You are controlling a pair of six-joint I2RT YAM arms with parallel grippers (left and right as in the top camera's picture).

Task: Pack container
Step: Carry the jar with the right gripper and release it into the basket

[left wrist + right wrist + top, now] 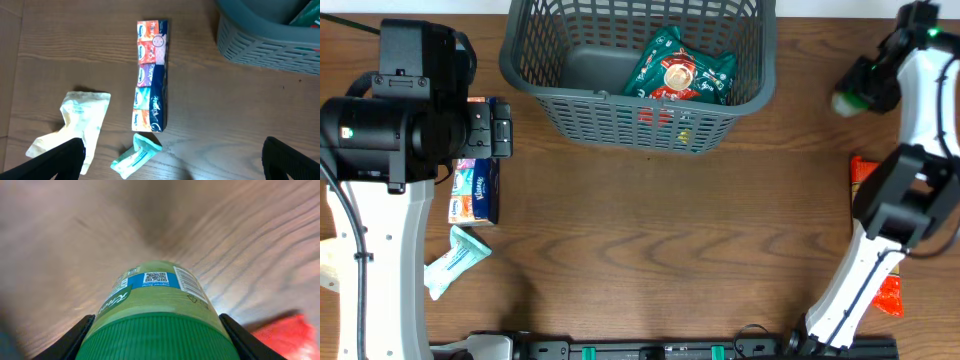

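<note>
Container (620, 125) sits well left of right gripper (857, 88) holding bottle (160, 305).

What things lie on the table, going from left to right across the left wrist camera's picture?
Crumpled cream pouch → strip of pocket tissue packs → grey slotted basket.

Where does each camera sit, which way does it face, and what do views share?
Overhead: above the table, facing down at the container; left arm, right arm show.
Left wrist: on left arm, facing down at the tissue multipack; open jaws at bottom corners.
Right wrist: faces along the green bottle clamped in its jaws.
Shared: overhead and left wrist both show container and multipack.
</note>
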